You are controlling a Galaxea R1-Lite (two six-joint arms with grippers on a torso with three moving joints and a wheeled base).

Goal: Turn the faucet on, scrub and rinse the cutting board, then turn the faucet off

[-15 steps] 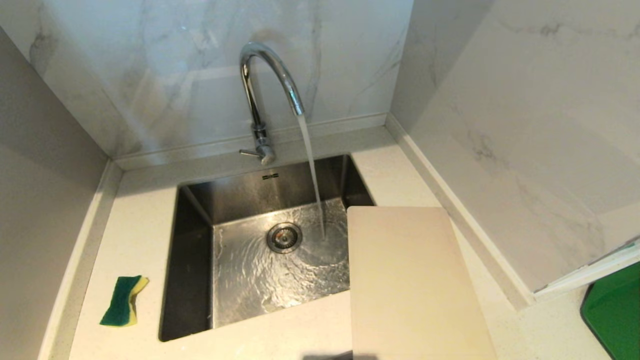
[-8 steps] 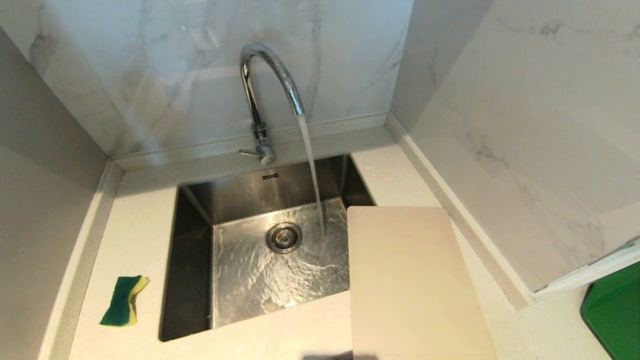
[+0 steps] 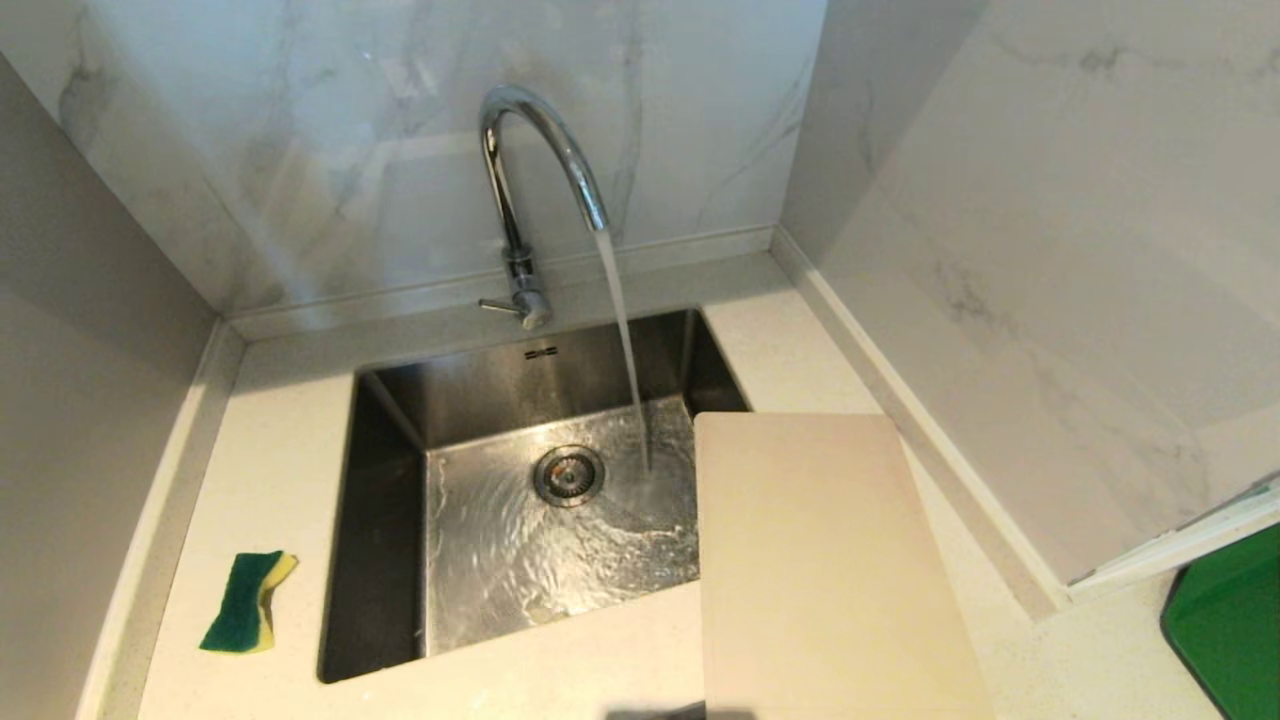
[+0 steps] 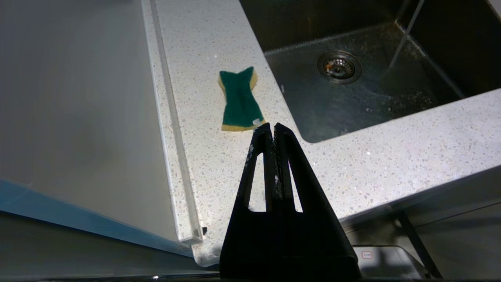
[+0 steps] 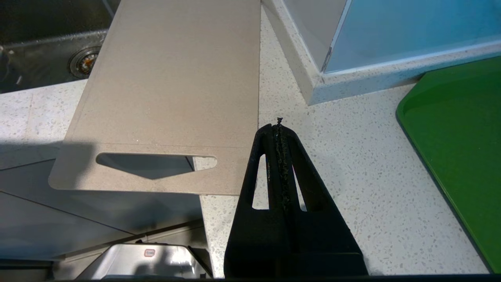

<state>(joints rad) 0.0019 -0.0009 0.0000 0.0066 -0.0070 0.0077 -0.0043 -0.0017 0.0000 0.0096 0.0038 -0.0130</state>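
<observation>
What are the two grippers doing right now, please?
Left gripper: shut, empty, above the counter near the sponge.
Right gripper: shut, empty, beside the cutting board.

White speckled countertop carries sponge, cutting board, green tray.

Near end of the cutting board and green tray, both edge-cropped.
</observation>
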